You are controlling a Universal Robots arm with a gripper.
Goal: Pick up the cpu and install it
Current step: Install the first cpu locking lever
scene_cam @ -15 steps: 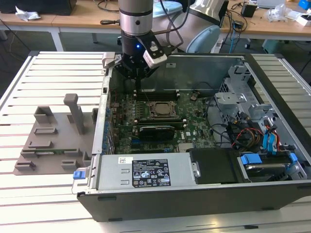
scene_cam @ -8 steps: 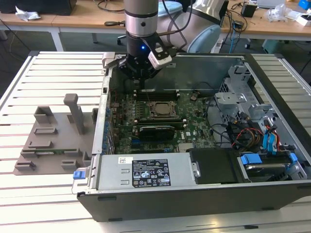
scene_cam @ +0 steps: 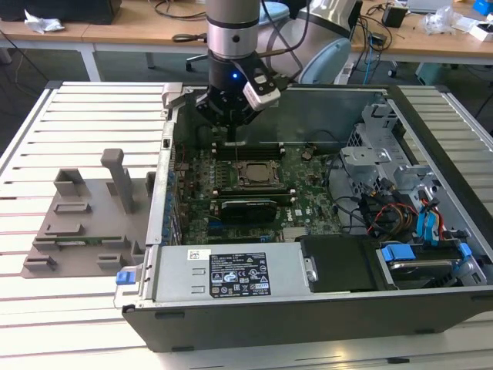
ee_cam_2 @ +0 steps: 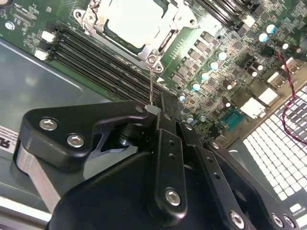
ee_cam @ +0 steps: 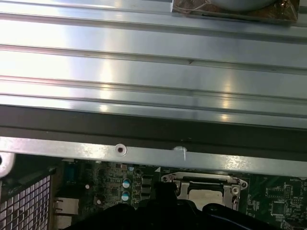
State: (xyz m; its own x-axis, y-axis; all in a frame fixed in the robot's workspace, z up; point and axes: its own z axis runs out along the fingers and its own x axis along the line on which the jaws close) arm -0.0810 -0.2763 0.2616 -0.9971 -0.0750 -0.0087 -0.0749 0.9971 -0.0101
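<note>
An open dark-grey metal computer case (scene_cam: pixel 308 308) lies on a slatted aluminium table (scene_cam: pixel 92 116), its green motherboard (scene_cam: pixel 308 181) flanked by a silver power-supply box (scene_cam: pixel 231 277) and a grey drive cage (scene_cam: pixel 385 166) with blue latches. The black robot gripper (scene_cam: pixel 233 132) hangs inside the case just behind the square metal-framed socket (scene_cam: pixel 254 176); its pincer is clenched shut, holding nothing. One small silvery-grey square cpu (ee_cam_2: pixel 136 21) sits seated in that socket, beside four long black memory slots (ee_cam_2: pixel 105 64).
</note>
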